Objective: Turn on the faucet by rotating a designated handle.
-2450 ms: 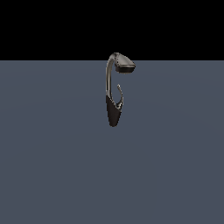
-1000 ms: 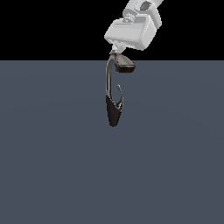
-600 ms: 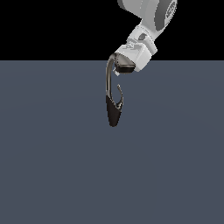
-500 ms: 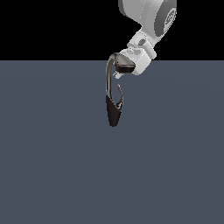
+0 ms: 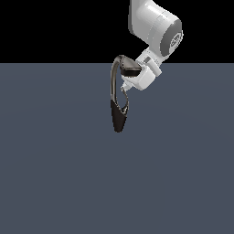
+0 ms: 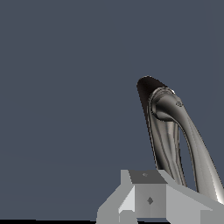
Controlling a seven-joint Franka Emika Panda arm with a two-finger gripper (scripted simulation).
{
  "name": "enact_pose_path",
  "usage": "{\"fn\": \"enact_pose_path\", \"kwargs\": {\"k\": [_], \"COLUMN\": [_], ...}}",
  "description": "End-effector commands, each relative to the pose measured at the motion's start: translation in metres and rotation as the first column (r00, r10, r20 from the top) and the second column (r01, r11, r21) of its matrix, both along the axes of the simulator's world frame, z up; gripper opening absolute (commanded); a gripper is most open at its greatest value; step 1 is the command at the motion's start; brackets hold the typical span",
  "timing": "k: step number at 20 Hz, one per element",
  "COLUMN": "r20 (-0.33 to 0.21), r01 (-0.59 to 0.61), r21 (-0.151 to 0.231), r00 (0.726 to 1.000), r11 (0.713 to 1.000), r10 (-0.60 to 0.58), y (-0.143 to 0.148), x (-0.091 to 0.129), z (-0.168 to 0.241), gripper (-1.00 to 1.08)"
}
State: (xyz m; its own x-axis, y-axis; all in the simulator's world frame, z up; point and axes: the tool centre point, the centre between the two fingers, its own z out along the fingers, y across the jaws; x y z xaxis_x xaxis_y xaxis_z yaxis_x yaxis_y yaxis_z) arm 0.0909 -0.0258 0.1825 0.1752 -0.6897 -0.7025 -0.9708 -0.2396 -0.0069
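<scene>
The faucet [image 5: 119,118] stands on a dark brown cone base, with an arched metallic neck [image 5: 112,82] and a flattened spray head [image 5: 130,69]. The handle [image 5: 126,101] is a thin curved lever rising from the base on the exterior view's right. My gripper [image 5: 123,88] reaches down from the white arm, under the spray head, with its tips at the handle's upper end. The fingers look closed together with nothing between them. In the wrist view the faucet [image 6: 165,127] rises from its dark base, and my gripper [image 6: 147,180] shows as one grey block.
The faucet stands on a flat grey-blue surface [image 5: 59,173]. The white forearm [image 5: 155,27] comes in from above on the exterior view's right. The spray head sits right beside the hand.
The arm entered from above and swung to the exterior view's right of the spray head. The gripper came down to the handle's upper end. The faucet has not visibly moved.
</scene>
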Motion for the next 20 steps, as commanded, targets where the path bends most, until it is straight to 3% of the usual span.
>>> {"fn": "enact_pose_path", "kwargs": {"k": [1,7,20], "r20": [-0.007,-0.009,-0.009], "r01": [0.011,0.013,0.014], "r21": [0.004,0.004,0.004], "r00": [1.0,1.0,1.0], "r11": [1.0,1.0,1.0], "r10": [-0.011,-0.013,-0.014], "y": [0.0,-0.001,-0.001], "x": [0.002,0.002,-0.029], "z": [-0.004,-0.005,0.002], "gripper": [-1.0,-1.0,-1.0]}}
